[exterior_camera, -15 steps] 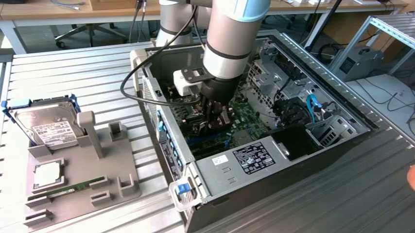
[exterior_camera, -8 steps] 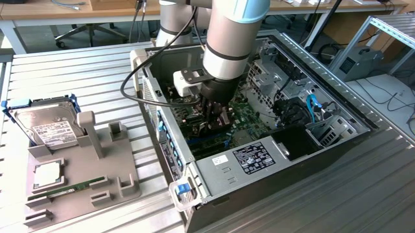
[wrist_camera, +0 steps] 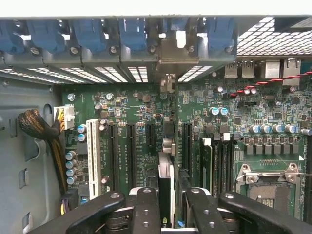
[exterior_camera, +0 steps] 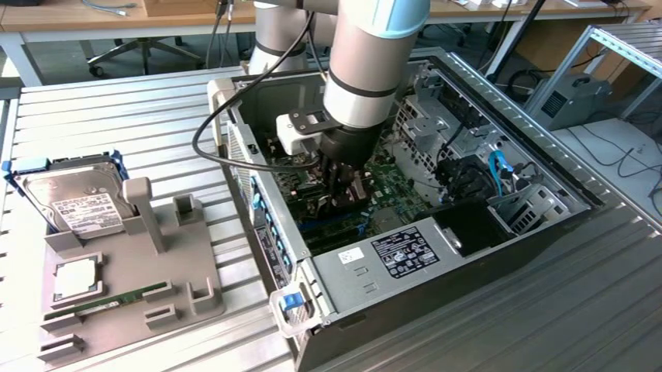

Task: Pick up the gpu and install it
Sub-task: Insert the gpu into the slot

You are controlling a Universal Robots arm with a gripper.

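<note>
The claw [wrist_camera: 165, 207] is clenched on the gpu [wrist_camera: 165, 180], which stands on edge between the two black fingers [wrist_camera: 146, 209], its thin edge running from the fingers toward the case's rear wall. In the wrist view the card sits just above the green motherboard [wrist_camera: 243, 112], in line with a black slot [wrist_camera: 166, 141] among the row of expansion slots, with its bracket end near the blue clips [wrist_camera: 131, 34] along the rear wall. The white slot [wrist_camera: 92, 151] lies off to one side, the empty CPU socket [wrist_camera: 268, 187] to the other.

In the exterior view the arm [exterior_camera: 362, 70] reaches down into the open case [exterior_camera: 414, 256] on the slatted surface [exterior_camera: 124, 116]. On the exterior view's left, a hard drive [exterior_camera: 73, 201] leans in a grey tray [exterior_camera: 135, 287].
</note>
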